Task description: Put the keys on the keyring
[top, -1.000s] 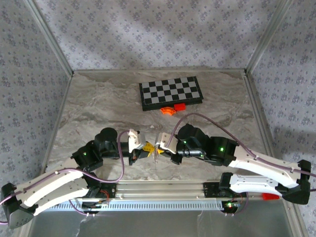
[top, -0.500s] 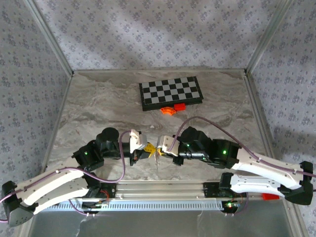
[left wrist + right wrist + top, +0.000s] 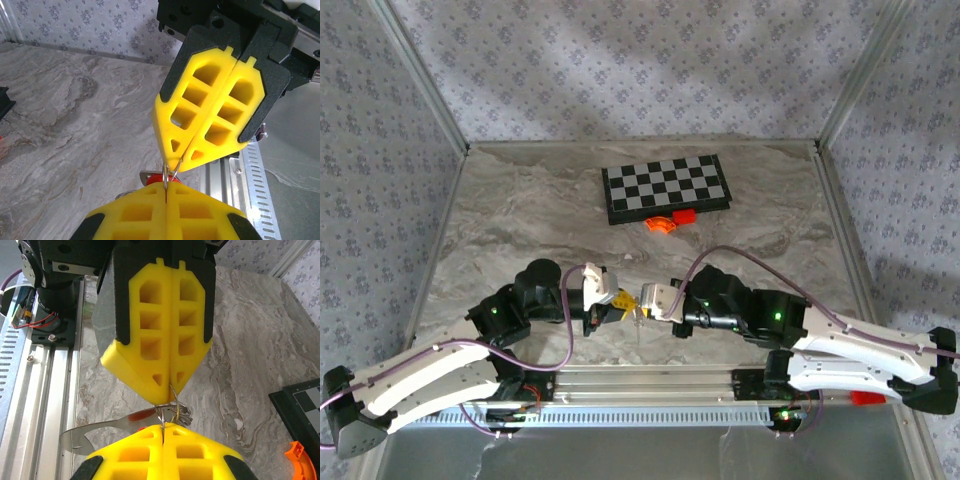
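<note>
The keyring (image 3: 173, 407) is held above the table's near edge, its wire pinched between the pressed-together left gripper (image 3: 165, 192) and right gripper (image 3: 163, 430). The key (image 3: 107, 425) is seen touching it. Threading is judged under way, and a fine, steady sliding move is called for next.

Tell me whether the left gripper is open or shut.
Shut. In the right wrist view, the left gripper has its yellow fingers pressed together with no gap, pinching the thin wire of the keyring at their tips.

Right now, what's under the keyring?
A silvery key with a red patch hangs under the keyring, which the left tool and right tool pinch. Where it joins the ring is covered by the right tool.
</note>
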You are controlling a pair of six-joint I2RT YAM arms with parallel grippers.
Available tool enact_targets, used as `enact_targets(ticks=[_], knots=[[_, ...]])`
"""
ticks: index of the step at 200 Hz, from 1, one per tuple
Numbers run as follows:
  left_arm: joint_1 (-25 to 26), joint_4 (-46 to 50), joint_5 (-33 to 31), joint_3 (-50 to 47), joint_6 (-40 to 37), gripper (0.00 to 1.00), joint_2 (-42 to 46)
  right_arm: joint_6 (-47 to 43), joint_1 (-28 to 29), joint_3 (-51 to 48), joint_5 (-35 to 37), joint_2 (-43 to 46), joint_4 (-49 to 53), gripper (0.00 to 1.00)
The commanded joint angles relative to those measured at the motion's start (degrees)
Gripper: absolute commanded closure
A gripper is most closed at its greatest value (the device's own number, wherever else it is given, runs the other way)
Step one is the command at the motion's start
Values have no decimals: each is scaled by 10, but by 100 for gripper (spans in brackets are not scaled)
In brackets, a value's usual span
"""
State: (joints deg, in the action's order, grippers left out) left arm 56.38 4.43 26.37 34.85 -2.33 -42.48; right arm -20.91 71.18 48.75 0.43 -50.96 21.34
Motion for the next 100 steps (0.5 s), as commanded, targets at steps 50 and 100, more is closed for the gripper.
enact_targets(ticks=[50, 100], knots=[[9, -56, 17, 9, 10, 100, 7, -34, 23, -36, 91, 23, -47, 100], [12, -70, 12, 5, 13, 100, 9, -34, 24, -53, 89, 38, -58, 100]])
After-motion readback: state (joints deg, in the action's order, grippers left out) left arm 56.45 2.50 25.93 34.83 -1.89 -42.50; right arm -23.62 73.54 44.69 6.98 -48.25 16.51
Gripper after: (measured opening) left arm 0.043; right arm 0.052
